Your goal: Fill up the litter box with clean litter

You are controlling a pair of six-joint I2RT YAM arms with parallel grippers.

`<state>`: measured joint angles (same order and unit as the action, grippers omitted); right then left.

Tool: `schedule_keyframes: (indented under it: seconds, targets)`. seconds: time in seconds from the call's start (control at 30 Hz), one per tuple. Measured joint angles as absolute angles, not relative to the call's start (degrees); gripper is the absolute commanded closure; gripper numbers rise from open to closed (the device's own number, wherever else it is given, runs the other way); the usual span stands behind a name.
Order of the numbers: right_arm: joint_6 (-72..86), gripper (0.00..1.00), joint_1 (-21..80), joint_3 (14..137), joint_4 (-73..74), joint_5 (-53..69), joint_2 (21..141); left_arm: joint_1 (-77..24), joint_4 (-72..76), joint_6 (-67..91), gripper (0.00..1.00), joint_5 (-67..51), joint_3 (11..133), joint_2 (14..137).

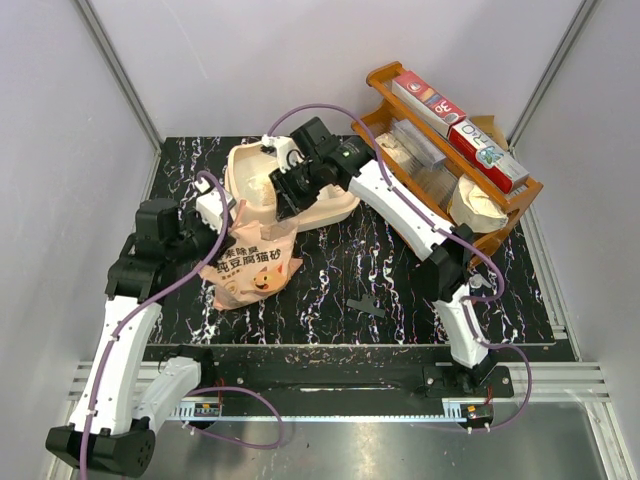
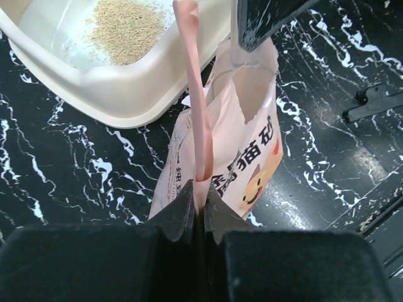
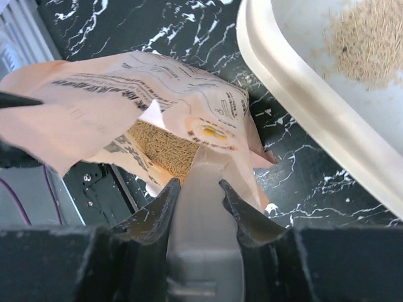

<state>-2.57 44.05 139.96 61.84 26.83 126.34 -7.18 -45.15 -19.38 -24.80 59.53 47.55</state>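
The cream litter box (image 1: 335, 208) lies at the back middle of the table with a small pile of clean litter (image 2: 126, 28) on its floor; the right wrist view shows that pile (image 3: 368, 41) too. In front of it stands the pink-orange printed bag (image 1: 250, 265), its mouth open on more granules (image 3: 164, 148). My left gripper (image 2: 201, 189) is shut on the bag's pink top edge (image 2: 192, 82) and holds it up. My right gripper (image 3: 198, 185) is shut on a translucent grey scoop (image 3: 201, 214), whose front end reaches into the bag's mouth.
A brown wooden rack (image 1: 400, 205) with red-and-white boxes stands at the back right. A small black part (image 1: 365, 305) lies on the dark marbled table in front of the right arm. The litter box wall (image 3: 302, 119) runs close beside the bag.
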Motion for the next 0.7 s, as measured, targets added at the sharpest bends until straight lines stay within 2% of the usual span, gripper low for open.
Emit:
schedule_keyframes:
  seconds: [0.27,0.7]
  targets:
    - [6.2,1.0,45.2,126.8,52.5,22.0,122.9,-7.2,-44.0,-13.5,1.0,-26.5,59.5,48.6]
    - [14.7,1.0,46.6,118.7,43.6,23.0,122.9,-7.1,-43.2,-8.8,1.0,-26.4,59.1,48.6]
